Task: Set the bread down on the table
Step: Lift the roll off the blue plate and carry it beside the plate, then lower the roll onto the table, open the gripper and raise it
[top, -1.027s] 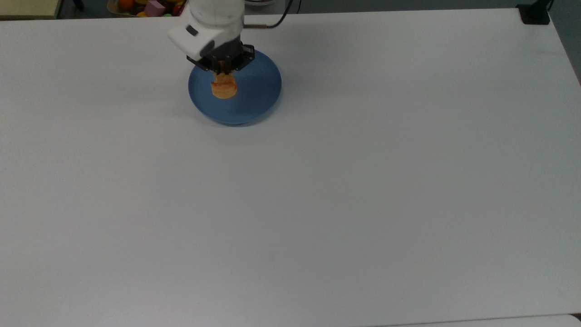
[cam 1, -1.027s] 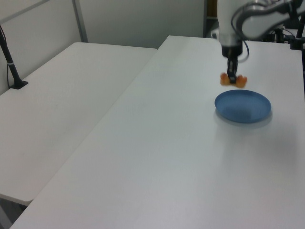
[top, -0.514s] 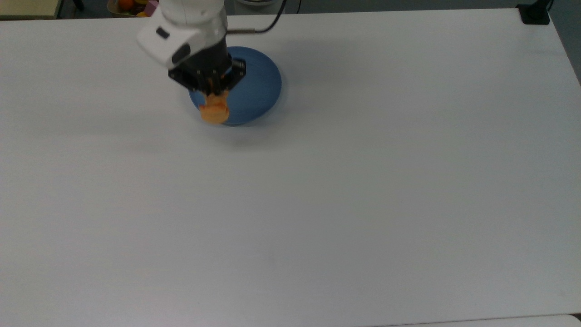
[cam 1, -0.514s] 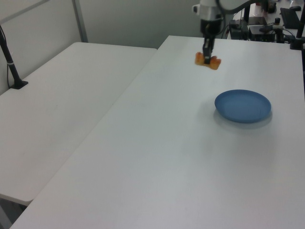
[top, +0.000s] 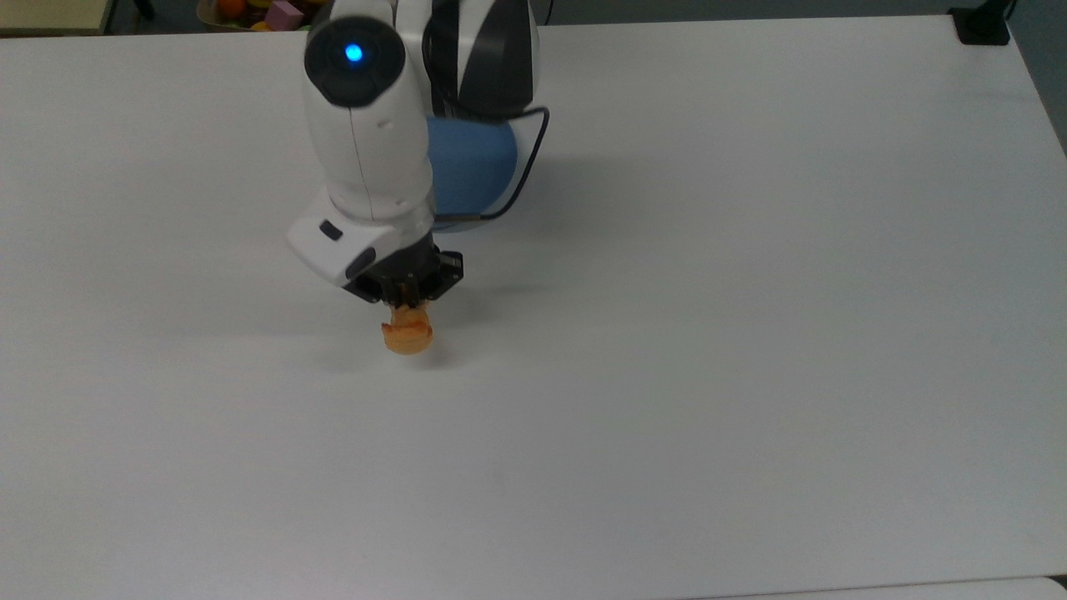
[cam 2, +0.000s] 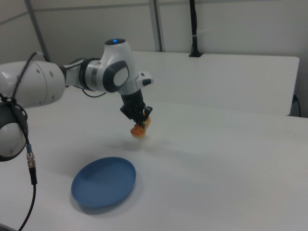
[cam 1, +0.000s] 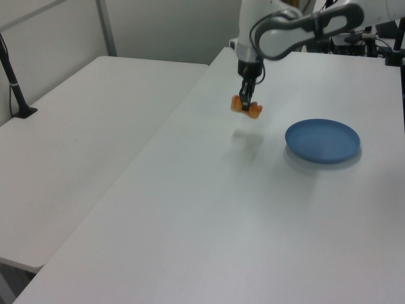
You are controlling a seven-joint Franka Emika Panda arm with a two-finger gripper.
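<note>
The gripper [top: 406, 298] is closed on the bread [top: 407, 335], its 2 fingers pinching the roll from above so that its two ends stick out on either side of them. In the left view the bread [cam 1: 246, 108] is in the air above the table [cam 1: 209, 209], with its shadow on the white top just below, so it is not touching the surface. The plate [cam 1: 323, 140] is the landmark: the bread is off it, well apart, toward the left view's left. In the right view the plate [cam 2: 104, 181] lies bare on the table [cam 2: 221, 163], and the gripper [cam 2: 138, 120] holds the bread [cam 2: 139, 129] above and beyond the plate's far rim. In the top view the arm [top: 367, 125] covers part of the plate [top: 471, 171].
</note>
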